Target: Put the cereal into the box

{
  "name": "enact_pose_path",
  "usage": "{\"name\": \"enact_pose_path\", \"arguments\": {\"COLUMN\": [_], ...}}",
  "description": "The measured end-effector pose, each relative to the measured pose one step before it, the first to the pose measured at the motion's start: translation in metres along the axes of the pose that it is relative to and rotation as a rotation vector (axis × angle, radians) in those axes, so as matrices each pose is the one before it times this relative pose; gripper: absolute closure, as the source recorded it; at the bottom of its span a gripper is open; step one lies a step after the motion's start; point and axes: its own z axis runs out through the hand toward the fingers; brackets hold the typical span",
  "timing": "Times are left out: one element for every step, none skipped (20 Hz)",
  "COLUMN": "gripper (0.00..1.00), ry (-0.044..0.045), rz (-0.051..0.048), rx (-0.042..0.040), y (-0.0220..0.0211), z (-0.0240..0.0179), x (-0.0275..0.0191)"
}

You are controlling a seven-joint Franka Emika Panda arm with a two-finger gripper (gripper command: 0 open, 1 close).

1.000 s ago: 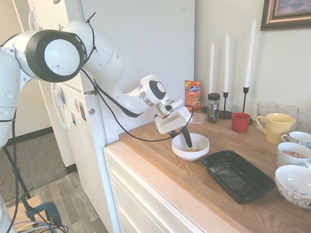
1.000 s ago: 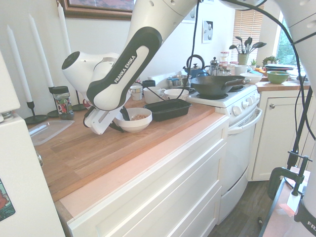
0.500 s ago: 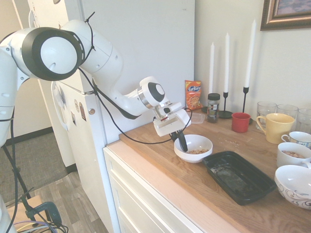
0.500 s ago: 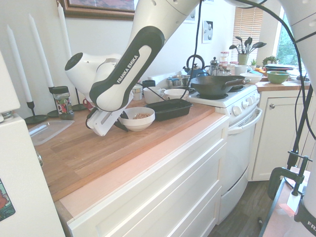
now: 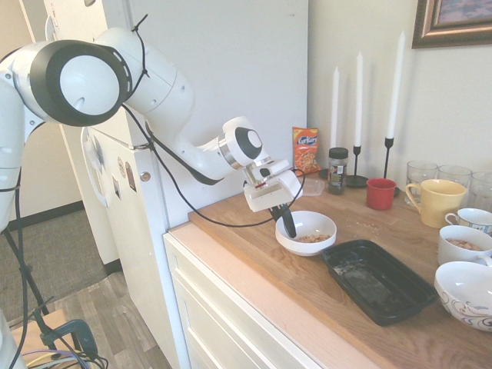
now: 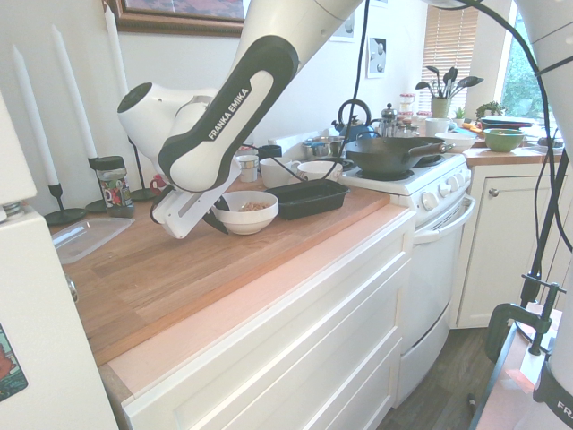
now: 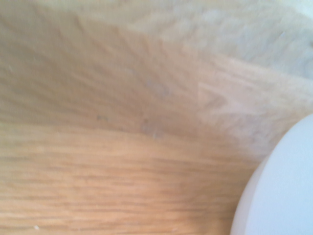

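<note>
The cereal (image 5: 311,239) is a small tan pile inside a white bowl (image 5: 315,224) on the wooden counter. My gripper (image 5: 286,223) is shut on the bowl's near-left rim, with one dark finger inside it and one outside. The box (image 5: 377,278), a black shallow tray, lies just right of the bowl. From the other side, the gripper (image 6: 218,219) clasps the bowl (image 6: 251,217) with the cereal (image 6: 252,206) in it, and the box (image 6: 304,198) lies beyond. The wrist view has only blurred wood and the bowl's white wall (image 7: 283,186).
Behind the bowl stand an orange snack bag (image 5: 305,149), a spice jar (image 5: 337,170), white candles (image 5: 358,100), a red cup (image 5: 380,193) and a yellow mug (image 5: 436,201). White bowls (image 5: 465,292) sit at the right. A stove with a pan (image 6: 387,154) lies past the box.
The fingers have closed on the bowl's rim. The bowl has shifted a little toward the box and now sits slightly higher.
</note>
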Motion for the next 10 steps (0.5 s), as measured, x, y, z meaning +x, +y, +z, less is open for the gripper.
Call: {"name": "enact_pose_path", "arguments": {"gripper": [1.00,1.00,1.00,1.00,1.00,1.00,1.00,1.00,1.00,1.00], "ry": [0.00423,0.00227,0.00125,0.00108,-0.00317,-0.00968,-0.01222,-0.01411,-0.01624,-0.01721], "rz": [0.00385,0.00393,0.00530,0.00623,0.00906,0.01279,0.01366,0.01503,0.01650,0.01876], "rx": [0.00923,0.00838,0.00776,0.00660,0.00703,0.00979,0.00992,0.01074,0.01086,0.01420], "y": [0.00182,0.00254,0.00252,0.00274,0.00318,0.00342,0.00387,0.00462,0.00550,0.00606], "z": [-0.00813,-0.00780,-0.00667,-0.00562,-0.00425,-0.00313,-0.00226,-0.00192,-0.00177,-0.00174], "x": [0.00450,0.00564,0.00677,0.00783,0.00849,0.00896,0.01021,0.01030,0.01167,0.01224]}}
